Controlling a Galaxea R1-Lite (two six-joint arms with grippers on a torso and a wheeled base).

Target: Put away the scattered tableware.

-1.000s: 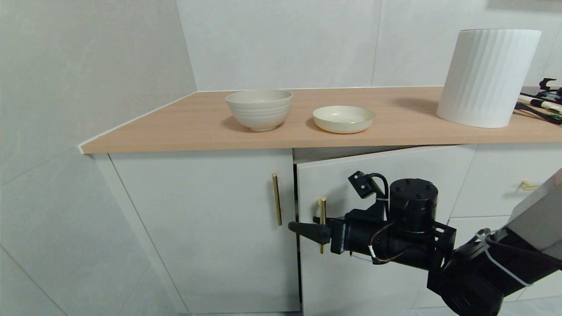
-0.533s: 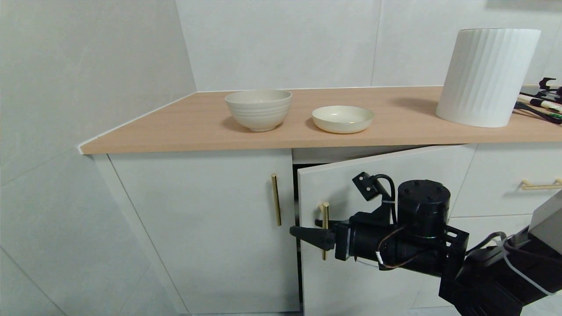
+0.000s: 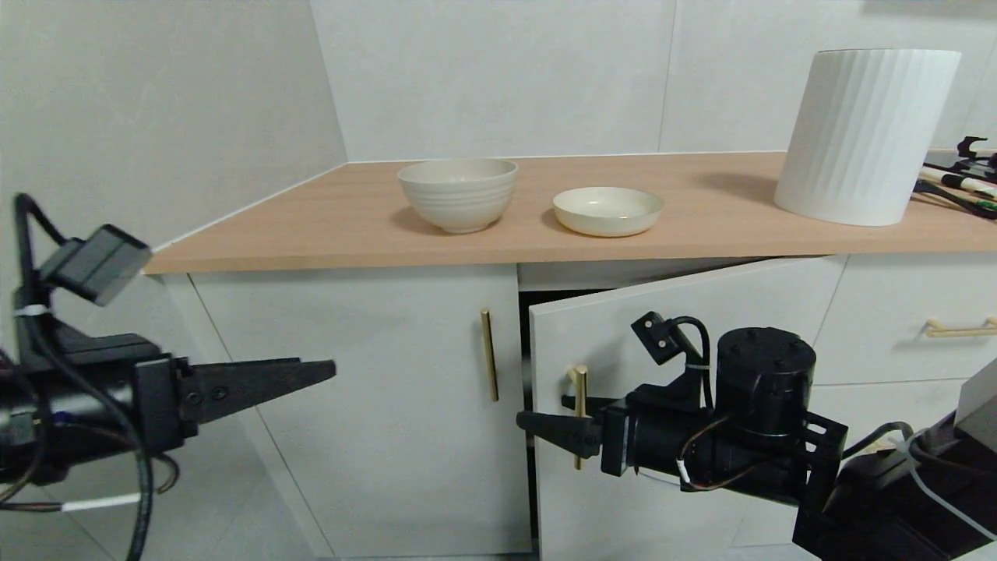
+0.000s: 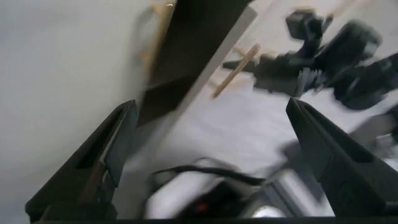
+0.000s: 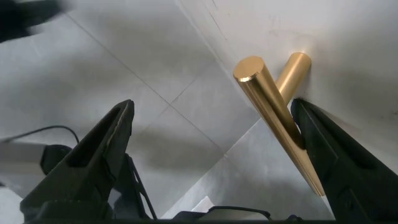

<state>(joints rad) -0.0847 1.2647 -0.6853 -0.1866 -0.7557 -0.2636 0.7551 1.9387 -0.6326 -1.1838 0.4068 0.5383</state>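
Right cabinet door (image 3: 685, 312) ajar, gap narrow; right claw (image 3: 545, 414) astride handle (image 3: 577, 389) sits before gap. Left door (image 3: 350, 389) shut.

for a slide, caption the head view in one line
Right gripper straddles the brass handle of the ajar cabinet door; bowl and dish sit on the counter.

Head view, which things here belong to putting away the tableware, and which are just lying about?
Job: deep bowl, shallow dish, the ajar cabinet door, its brass handle, the open right tool at that handle.
Lying about: tall white ribbed container, dark utensils at the countertop's right end, closed cabinet door on the left.
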